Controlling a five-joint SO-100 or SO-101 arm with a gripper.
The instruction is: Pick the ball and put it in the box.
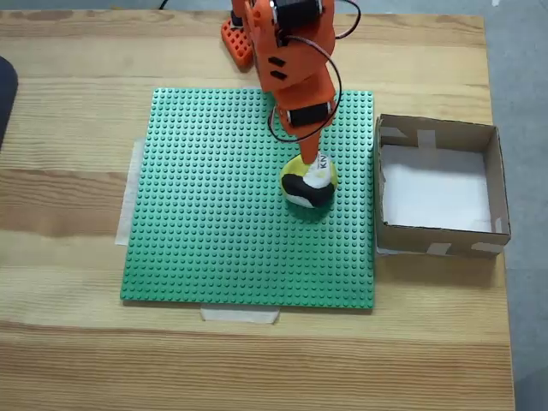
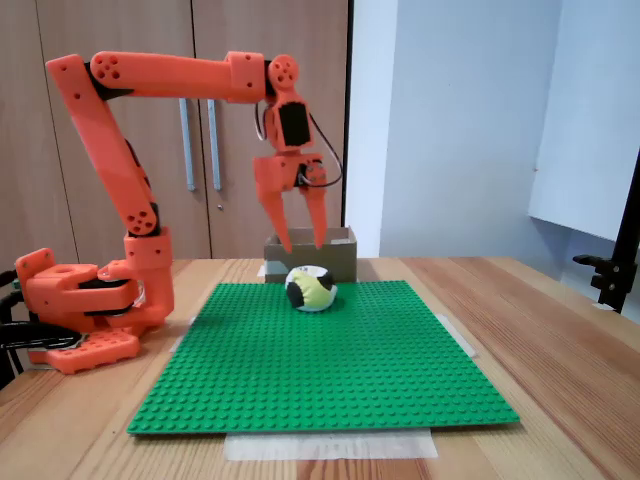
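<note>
You are looking at the ball (image 1: 309, 185) sitting on the green studded baseplate (image 1: 214, 223), a little toward three o'clock of the plate's centre in a fixed view from above, and the gripper (image 2: 303, 244) is hanging just over it with its two fingers spread apart, holding nothing. In a fixed view from the side the fingertips (image 2: 287, 247) are pointing down at about twelve o'clock of the ball (image 2: 310, 288), with a small gap showing between tips and ball. The box (image 1: 438, 187) is standing off the plate at three o'clock of the ball, just beside the plate's edge, its white floor showing bare. The plate is lying on a pale wooden table (image 1: 68, 342), taped down at its nine o'clock and six o'clock edges. The arm's orange base (image 2: 85, 305) is sitting at the table's twelve o'clock side seen from above. Behind the table you are seeing brown cabinet doors (image 2: 190, 120) and a light blue wall (image 2: 460, 120). Bare plate is stretching from the ball toward nine and six o'clock, and bare wood is running beyond it.
</note>
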